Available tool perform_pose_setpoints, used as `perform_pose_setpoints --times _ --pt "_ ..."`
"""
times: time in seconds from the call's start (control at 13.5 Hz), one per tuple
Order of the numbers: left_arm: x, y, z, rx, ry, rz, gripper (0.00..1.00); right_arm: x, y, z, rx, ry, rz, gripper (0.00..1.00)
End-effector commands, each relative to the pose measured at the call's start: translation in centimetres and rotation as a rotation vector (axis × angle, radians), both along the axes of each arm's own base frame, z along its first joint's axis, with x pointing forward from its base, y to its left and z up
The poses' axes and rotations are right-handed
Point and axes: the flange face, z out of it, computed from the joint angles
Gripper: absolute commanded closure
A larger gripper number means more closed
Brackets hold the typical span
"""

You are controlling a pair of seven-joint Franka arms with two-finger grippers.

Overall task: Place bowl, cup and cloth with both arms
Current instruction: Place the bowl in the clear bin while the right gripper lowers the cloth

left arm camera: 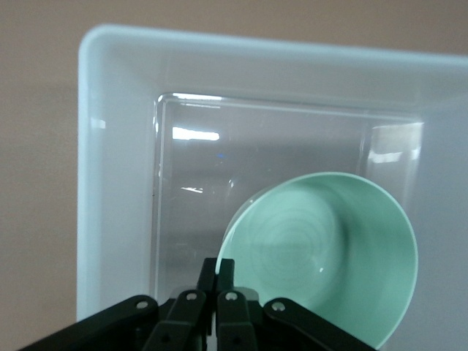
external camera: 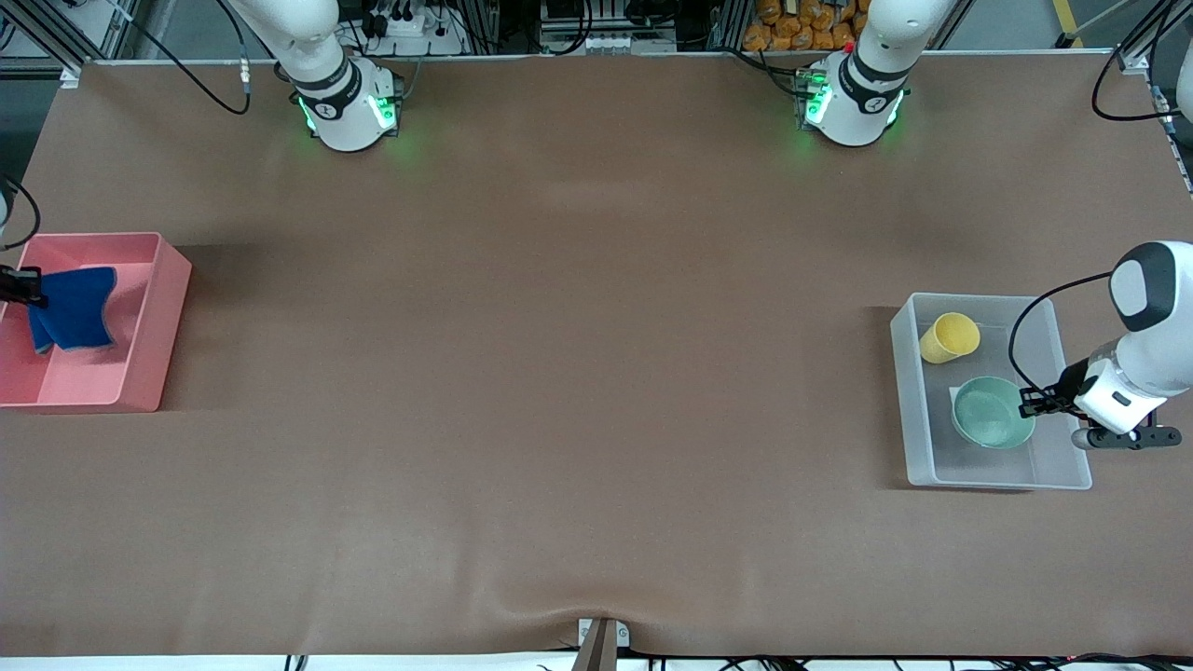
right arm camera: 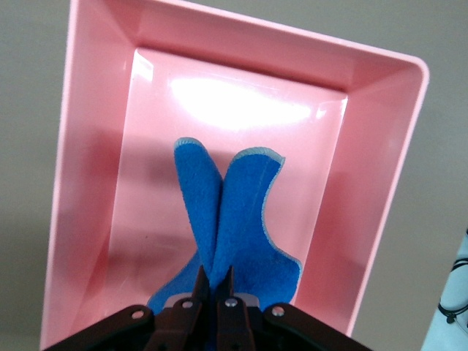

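The mint green bowl sits tilted in the clear bin at the left arm's end of the table. My left gripper is shut on the bowl's rim over the bin. The yellow cup stands upright in the same bin, farther from the front camera than the bowl. The blue cloth hangs bunched over the pink bin at the right arm's end. My right gripper is shut on the cloth, its fingertips pinching a fold.
The clear bin shows in the left wrist view and the pink bin in the right wrist view. The brown table stretches between the two bins. Both arm bases stand along the table's edge farthest from the front camera.
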Motion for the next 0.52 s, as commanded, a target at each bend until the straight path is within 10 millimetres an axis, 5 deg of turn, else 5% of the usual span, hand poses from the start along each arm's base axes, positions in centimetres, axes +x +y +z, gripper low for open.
perform_pose_setpoints --times 0.0,0.07,0.15,0.45 --pt "0.2 0.1 0.6 0.018 -0.017 -0.024 0.67 0.5 -0.9 -2.8 0.012 -0.020 -0.016 1.00" --pt "0.3 0.1 0.8 0.020 -0.020 -0.023 0.07 0.6 -0.9 -3.6 0.008 -0.029 -0.014 1.00" --pt "0.3 0.1 1.4 0.027 -0.027 -0.024 0.00 0.7 -1.0 -4.1 0.010 -0.028 -0.013 1.00" --pt "0.8 -2.5 7.1 0.075 -0.046 -0.054 0.00 1.0 -1.1 -6.6 0.006 -0.043 -0.009 1.00"
